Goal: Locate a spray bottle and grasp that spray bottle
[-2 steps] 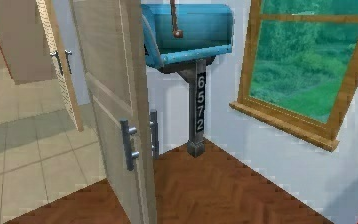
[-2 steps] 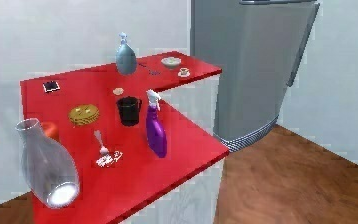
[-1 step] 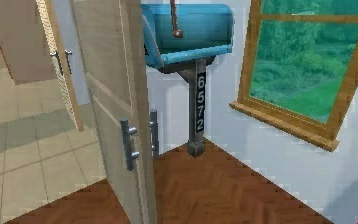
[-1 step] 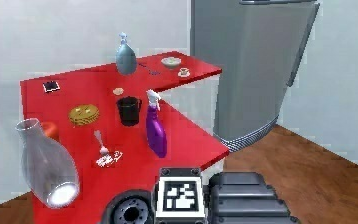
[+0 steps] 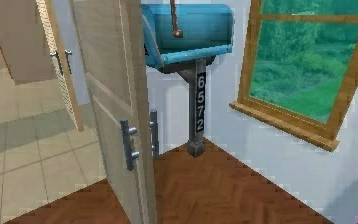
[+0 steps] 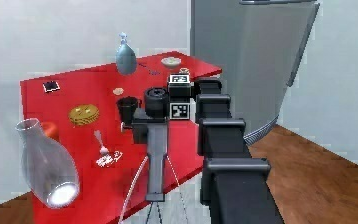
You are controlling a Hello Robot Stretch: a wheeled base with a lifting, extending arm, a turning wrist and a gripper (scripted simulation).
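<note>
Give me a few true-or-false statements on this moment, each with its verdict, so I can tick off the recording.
1. The table in the arm side view is red. True.
2. The mailbox is yellow. False: the mailbox is blue.
3. A clear glass vase stands on the table at the arm side view's left. True.
4. The door is shut. False: the door stands open, with tiled floor beyond it.
5. The claw shows against bare floor. False: the claw shows against the red table top.
6. A grey fridge stands to the right of the table in the arm side view. True.
</note>
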